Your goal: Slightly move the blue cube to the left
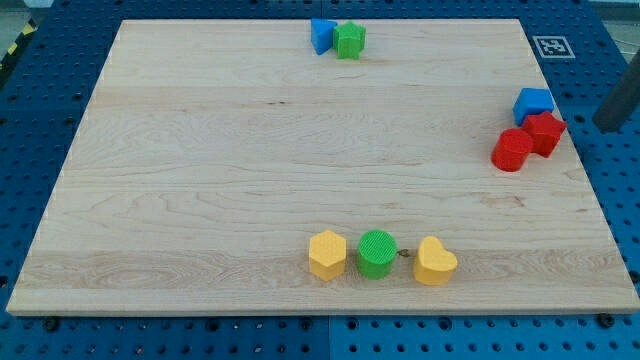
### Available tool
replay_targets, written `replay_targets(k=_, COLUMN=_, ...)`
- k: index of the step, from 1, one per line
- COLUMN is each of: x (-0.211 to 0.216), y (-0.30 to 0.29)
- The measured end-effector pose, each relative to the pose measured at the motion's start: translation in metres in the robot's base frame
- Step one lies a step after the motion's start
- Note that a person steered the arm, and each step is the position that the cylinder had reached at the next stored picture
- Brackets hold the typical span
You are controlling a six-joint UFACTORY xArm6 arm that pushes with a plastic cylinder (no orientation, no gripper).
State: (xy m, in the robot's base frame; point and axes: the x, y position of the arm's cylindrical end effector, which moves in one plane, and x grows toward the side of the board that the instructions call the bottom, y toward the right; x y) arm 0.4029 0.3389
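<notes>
You have no jaws to check on this rig: the arm ends in a plain dark rod (620, 103), so nothing is held. Only a short stretch of that rod shows, slanting in at the right edge of the frame. Its lower end, my tip (603, 126), sits off the wooden bench (250, 170), over the blue pegboard (615, 190), to the right of the blue cube (534, 103) and apart from it.

The blue cube is in the upper right part of the frame, near the board's right edge. Touching it from below is a red block (546, 132) of angular shape, and just lower left of that sits a rounder red block (512, 150).

At the top centre of the frame you will see a blue block (320, 35), its shape hard to make out, pressed against a green block (350, 41). Along the bottom centre runs a row: a yellow hexagonal block (327, 254), a green cylinder (377, 253) and a yellow heart-shaped block (435, 262).

A printed marker tag (549, 46) lies past the board's upper right corner.
</notes>
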Motion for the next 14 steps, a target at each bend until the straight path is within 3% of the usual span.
replay_targets(k=4, x=-0.002, y=-0.048)
replay_targets(k=14, x=-0.02, y=-0.077)
